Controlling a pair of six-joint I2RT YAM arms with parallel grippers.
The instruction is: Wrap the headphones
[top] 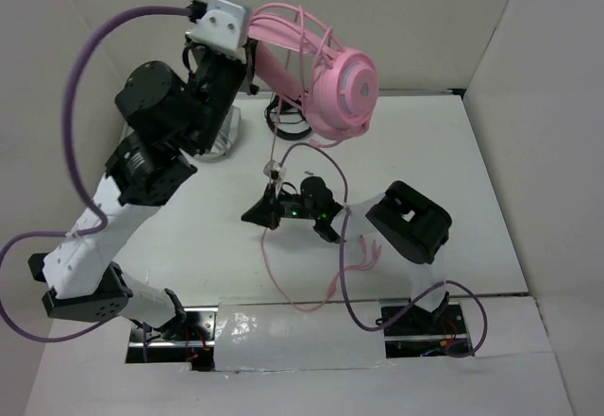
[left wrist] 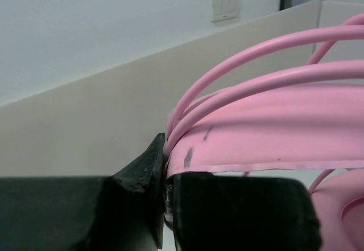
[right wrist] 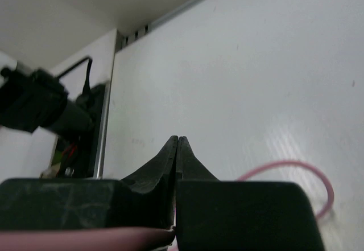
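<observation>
The headphones (top: 347,86) look like smooth pink plastic with a soft sheen, the headband (left wrist: 273,131) carrying a few dark scuffs, and the cable (left wrist: 244,54) has a smooth, rubbery-looking skin. The left fingers (left wrist: 239,211) and right fingers (right wrist: 74,202) are matt black plastic, faintly scratched and dusty. The table (top: 217,246) is a smooth white board with a dull gloss, and the walls (top: 94,1) around it are plain matt white panels.

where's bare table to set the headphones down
Free: far right table, between the headphones and the right wall; near left, between the left arm and the pink cable. Crowded: centre, around the right end effector.
</observation>
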